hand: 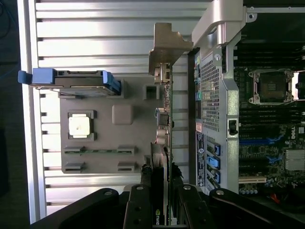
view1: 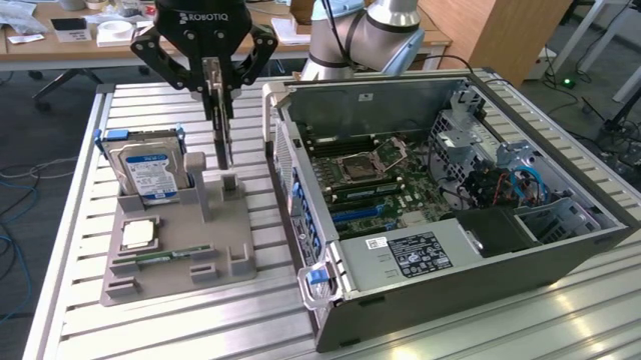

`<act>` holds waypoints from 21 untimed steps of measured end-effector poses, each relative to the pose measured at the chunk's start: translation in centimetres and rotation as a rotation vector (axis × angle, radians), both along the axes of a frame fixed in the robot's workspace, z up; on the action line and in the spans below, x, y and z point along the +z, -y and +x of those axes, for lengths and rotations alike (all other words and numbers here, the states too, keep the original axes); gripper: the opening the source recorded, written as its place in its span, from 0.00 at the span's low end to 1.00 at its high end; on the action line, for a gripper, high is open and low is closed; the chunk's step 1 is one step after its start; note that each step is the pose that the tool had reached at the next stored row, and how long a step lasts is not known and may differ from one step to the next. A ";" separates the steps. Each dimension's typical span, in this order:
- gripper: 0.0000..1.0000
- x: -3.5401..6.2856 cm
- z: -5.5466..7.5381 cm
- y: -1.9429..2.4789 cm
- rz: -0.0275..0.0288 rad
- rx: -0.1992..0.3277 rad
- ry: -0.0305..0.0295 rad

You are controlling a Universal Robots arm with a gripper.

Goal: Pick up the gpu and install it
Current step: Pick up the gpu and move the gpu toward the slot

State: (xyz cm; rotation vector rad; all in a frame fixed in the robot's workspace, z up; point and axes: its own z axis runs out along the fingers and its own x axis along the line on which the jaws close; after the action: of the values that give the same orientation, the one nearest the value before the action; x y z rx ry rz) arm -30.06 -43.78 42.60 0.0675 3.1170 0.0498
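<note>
Black gripper point(view1: 218, 88); dark gpu point(view1: 222, 139), silvery bracket point(hand: 167, 44). Hard drive point(view1: 148, 174) label blue-white. Holder tray point(view1: 228, 234) grey. Motherboard point(view1: 376, 184) green, blue slots point(view1: 353, 215).

The tool point(view1: 221, 94) is cut off by the exterior view's top edge, as is the arm point(view1: 365, 34) behind it, and it covers the upper part of the gpu point(view1: 222, 142) it clamps. In the wrist view the case point(hand: 214, 95) runs off the picture's edge. The label on the drive point(view1: 148, 171) has print too small to read.
</note>
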 end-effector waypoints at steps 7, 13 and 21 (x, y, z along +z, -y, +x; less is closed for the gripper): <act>0.26 0.00 0.5 0.00 0.0001 0.000 0.0000; 0.26 0.00 1.2 0.00 0.0000 0.000 0.0000; 0.26 -0.01 2.4 0.00 0.0001 0.000 0.0001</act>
State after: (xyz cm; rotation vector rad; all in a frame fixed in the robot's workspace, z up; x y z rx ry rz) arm -27.68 -43.78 42.59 0.0677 3.1169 0.0499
